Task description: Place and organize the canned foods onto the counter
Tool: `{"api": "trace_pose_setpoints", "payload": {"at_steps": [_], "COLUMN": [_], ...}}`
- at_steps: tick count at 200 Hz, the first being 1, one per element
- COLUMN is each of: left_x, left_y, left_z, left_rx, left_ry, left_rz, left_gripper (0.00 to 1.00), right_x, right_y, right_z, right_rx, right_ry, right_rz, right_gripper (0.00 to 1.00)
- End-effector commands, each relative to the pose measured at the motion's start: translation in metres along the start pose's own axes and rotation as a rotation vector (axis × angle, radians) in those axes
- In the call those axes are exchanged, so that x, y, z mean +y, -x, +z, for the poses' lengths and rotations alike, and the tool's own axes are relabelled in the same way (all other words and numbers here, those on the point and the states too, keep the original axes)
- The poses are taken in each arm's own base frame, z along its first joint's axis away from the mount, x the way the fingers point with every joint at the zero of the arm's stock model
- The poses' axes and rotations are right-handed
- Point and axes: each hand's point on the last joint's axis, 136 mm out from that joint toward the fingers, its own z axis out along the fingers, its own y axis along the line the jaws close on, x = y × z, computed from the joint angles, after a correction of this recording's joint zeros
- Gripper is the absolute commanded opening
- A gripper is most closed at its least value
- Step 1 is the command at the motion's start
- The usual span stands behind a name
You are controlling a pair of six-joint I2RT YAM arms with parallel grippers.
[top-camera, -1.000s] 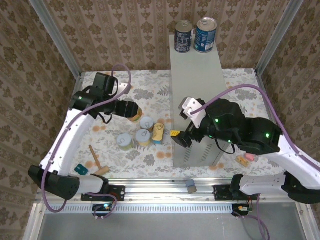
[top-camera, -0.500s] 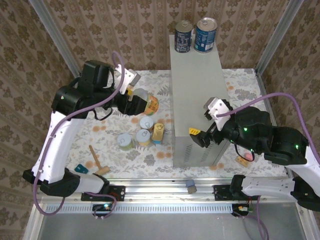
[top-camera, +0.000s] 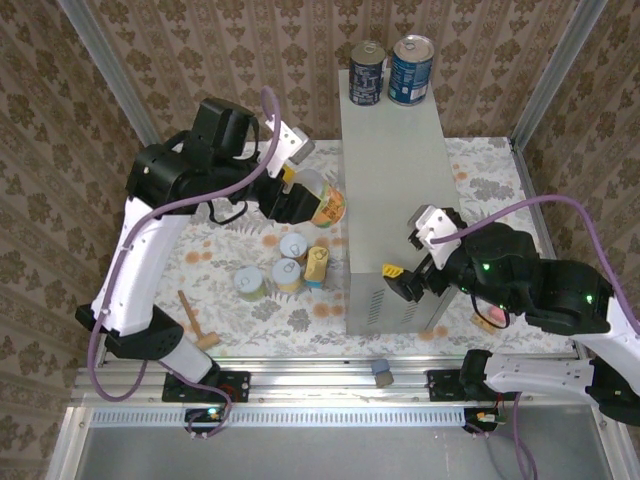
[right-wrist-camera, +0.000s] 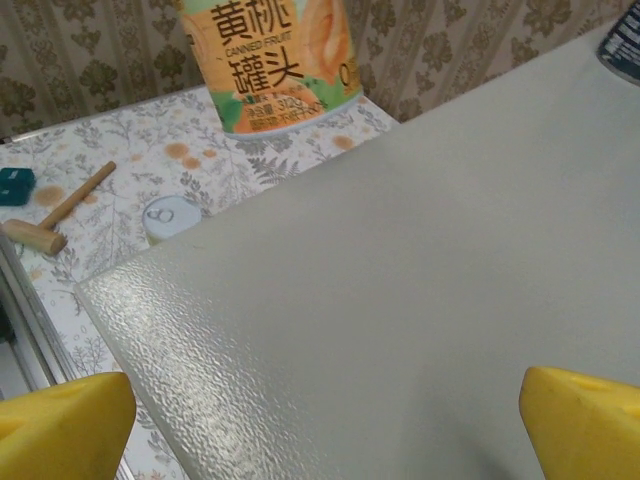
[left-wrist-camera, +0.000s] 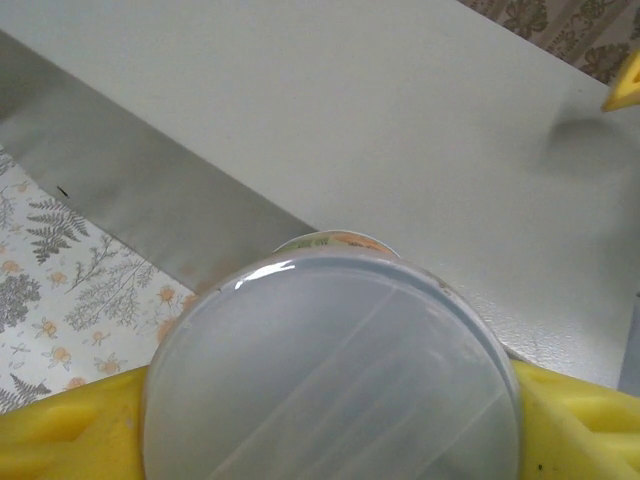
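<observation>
My left gripper (top-camera: 308, 200) is shut on a yellow-labelled can (top-camera: 328, 208) and holds it in the air at the left edge of the counter (top-camera: 395, 150). In the left wrist view the can's pale lid (left-wrist-camera: 330, 370) sits between my yellow fingers (left-wrist-camera: 70, 430), over the counter's edge (left-wrist-camera: 400, 130). Two dark-blue cans (top-camera: 367, 73) (top-camera: 411, 70) stand at the counter's far end. Three short cans (top-camera: 293, 246) (top-camera: 286, 273) (top-camera: 250, 283) and a flat gold tin (top-camera: 316, 266) remain on the table. My right gripper (top-camera: 403, 278) hangs open over the counter's near end (right-wrist-camera: 400, 300), facing the held can (right-wrist-camera: 270, 60).
A wooden mallet (top-camera: 195, 325) lies on the floral table near the front left, with a teal block (right-wrist-camera: 15, 185) beside it. A small pink object (top-camera: 490, 318) lies right of the counter. Metal frame posts and wallpapered walls close in the workspace.
My left arm has lifted the yellow-labelled can off the table and carried it right, up to the counter's edge. My right arm has drawn back from the table cans to above the counter's near end.
</observation>
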Motion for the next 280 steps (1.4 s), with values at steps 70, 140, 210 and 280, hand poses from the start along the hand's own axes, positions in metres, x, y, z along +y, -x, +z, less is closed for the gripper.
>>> {"api": "trace_pose_setpoints", "payload": {"at_steps": [70,140,210,280], "left_x": [-0.058,-0.073,-0.089,-0.089], "left_y": [0.012,0.006,0.008,0.005], "left_z": [-0.033,-0.033,-0.049,-0.051], "left_rx": [-0.086,-0.069,-0.105,-0.106], "left_ry": [-0.143,-0.176,-0.222,-0.214], "left_rz": [0.159,0.196,0.224,0.232], "left_gripper": [0.47,0.47,0.46,0.46], "right_x": [0.036,0.046,0.051,0.053], "right_y": [0.051,0.076,0.087,0.088], "right_z": [0.023,0.050,0.081,0.084], "right_rx": [-0.202,-0.212,-0.221,-0.232], "right_ry": [0.140,0.143,0.111,0.129], "right_rz": [-0.170,-0.189,-0.187,-0.149], "right_gripper": [1.00,1.00,1.00,0.78]}}
